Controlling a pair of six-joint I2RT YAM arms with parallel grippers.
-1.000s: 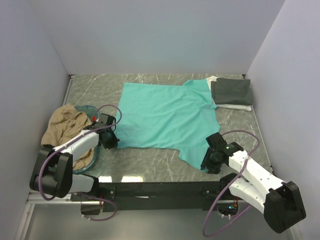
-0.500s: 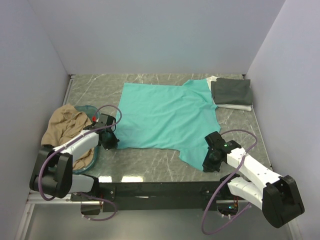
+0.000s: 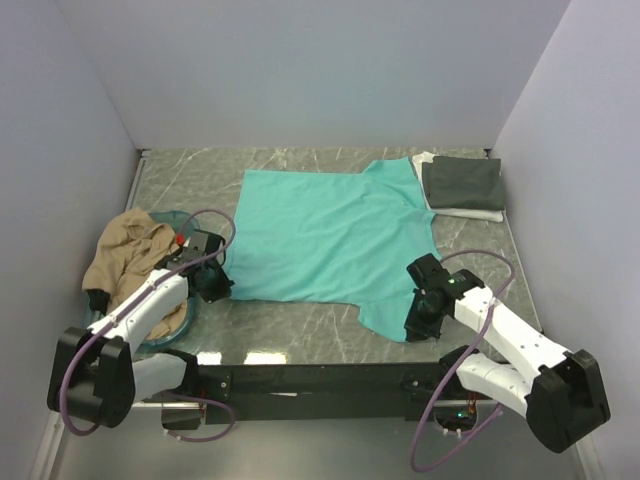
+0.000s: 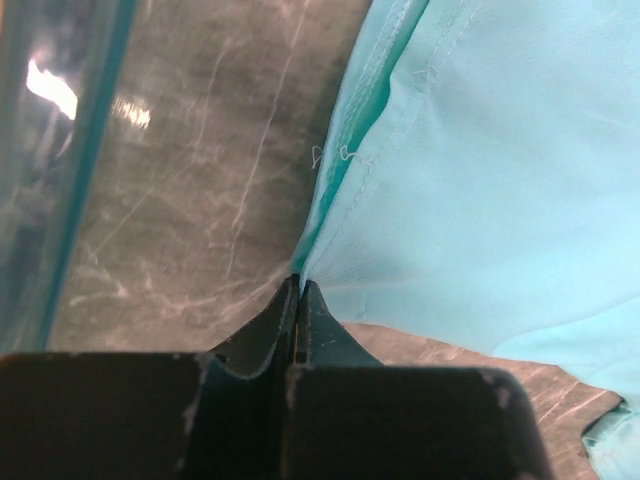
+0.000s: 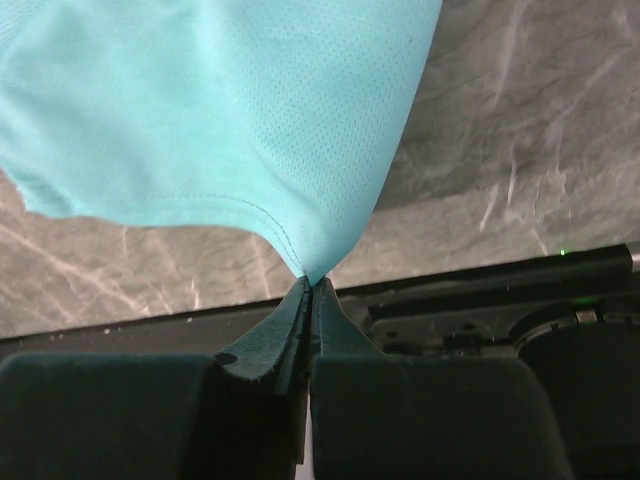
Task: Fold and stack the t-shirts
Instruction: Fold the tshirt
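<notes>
My left arm (image 3: 140,310) lies low, reaching from its base toward one o'clock. The left gripper (image 3: 212,283) sits near eight o'clock in the overhead view, jaws pressed together on an edge of the teal t-shirt (image 3: 330,235). My right arm (image 3: 500,335) reaches toward ten o'clock, and the right gripper (image 3: 418,322), near five o'clock, is clamped tight on a corner of the same shirt.

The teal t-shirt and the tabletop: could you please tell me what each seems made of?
Teal t-shirt: thin matte knit, probably synthetic; tiny mesh pinholes and a stitched hem show.
Tabletop: veined grey stone or stone-look laminate, glossy, mirroring lights.
</notes>
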